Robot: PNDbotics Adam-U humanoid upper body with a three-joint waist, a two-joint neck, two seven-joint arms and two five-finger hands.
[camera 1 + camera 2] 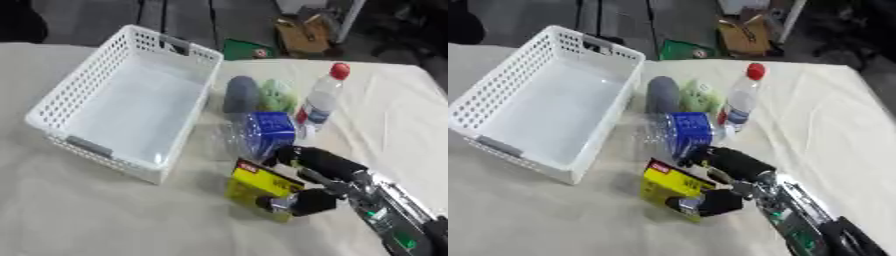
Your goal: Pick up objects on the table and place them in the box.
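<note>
While reaching for the yellow packet (259, 187) beside the basket (79, 95): right hand (306, 182), fingers open.

Soft blur, even light, faint shadows

Cream cloth-covered table (79, 220); dark plank floor (188, 20) behind; cardboard box (304, 35) on floor

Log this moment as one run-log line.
right hand: fingers open around yellow box, on table | left hand: not in view | basket: empty | bottle: upright
</note>
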